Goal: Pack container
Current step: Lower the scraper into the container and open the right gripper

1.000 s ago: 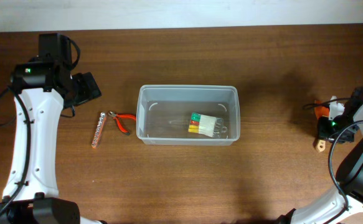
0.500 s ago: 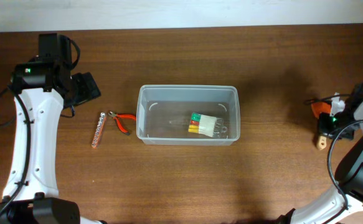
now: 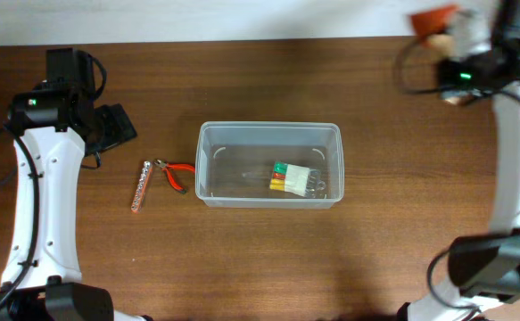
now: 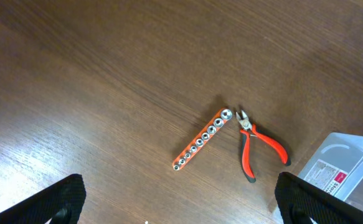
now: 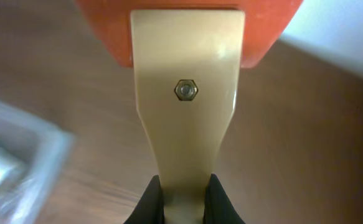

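Clear container (image 3: 208, 169) sits mid-counter (image 3: 268, 259), between the two arms.
The right end effector (image 5: 181, 198) clamps a beige-and-orange tool (image 5: 186, 93) over the counter's far right corner. The left end effector (image 4: 180, 202) hangs spread wide near red pliers (image 4: 256, 149) and a socket strip (image 4: 201, 139), which lie just left of the container.

Robot test bench, workshop-like, not a home.
My white left arm (image 3: 41, 205) and right arm (image 3: 514, 152), trailing black cables, flank a wood-grain table (image 3: 260, 267) set against a pale wall (image 3: 242, 18); small hand tools lie about: red-handled pliers (image 3: 176, 173), a socket rail (image 3: 141, 185); my right pincer (image 5: 181, 198) pinches an orange-and-beige tool (image 5: 186, 124); a clear container (image 3: 268, 126) sits mid-table.
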Robot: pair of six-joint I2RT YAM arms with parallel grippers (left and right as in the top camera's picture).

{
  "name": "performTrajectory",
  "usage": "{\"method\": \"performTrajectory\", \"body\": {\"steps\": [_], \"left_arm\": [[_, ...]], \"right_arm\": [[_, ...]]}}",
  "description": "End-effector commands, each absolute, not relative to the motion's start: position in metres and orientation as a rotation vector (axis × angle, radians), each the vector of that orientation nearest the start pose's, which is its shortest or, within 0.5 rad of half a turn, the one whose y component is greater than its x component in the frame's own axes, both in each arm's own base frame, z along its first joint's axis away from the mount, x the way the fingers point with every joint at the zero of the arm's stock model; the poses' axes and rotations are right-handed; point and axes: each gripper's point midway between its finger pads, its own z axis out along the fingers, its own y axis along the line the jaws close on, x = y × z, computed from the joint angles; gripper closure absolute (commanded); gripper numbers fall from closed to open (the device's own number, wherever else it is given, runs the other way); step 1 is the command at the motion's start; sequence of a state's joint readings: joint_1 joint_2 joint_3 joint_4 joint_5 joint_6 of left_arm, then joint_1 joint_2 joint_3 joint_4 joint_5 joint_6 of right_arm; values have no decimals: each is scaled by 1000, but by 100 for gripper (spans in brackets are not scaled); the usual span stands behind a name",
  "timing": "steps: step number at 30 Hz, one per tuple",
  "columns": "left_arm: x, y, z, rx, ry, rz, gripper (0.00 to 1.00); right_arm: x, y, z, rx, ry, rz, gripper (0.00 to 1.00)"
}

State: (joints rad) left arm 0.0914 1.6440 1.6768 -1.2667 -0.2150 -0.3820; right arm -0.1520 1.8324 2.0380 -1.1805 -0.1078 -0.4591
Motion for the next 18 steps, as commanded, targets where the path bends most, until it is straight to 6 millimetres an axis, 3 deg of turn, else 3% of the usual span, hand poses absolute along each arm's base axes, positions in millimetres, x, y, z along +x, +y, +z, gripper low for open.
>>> {"method": "performTrajectory", "body": {"steps": [1, 3, 7, 13, 18], "left_arm": [[354, 72, 229, -681, 2643, 234, 1], [354, 72, 230, -680, 2641, 229, 1], [354, 71, 229, -680, 2645, 230, 1], [353, 71, 229, -680, 2647, 230, 1], [353, 71, 229, -680, 2648, 231, 1]], "right_arm": [[433, 55, 274, -1116, 2336, -62, 96], [419, 100, 260, -1379, 2262, -30, 96], [405, 147, 235, -1576, 2225, 27, 96], [393, 184, 179, -1729, 2271, 158, 96], [384, 199, 128, -1823, 2347, 253, 96]]}}
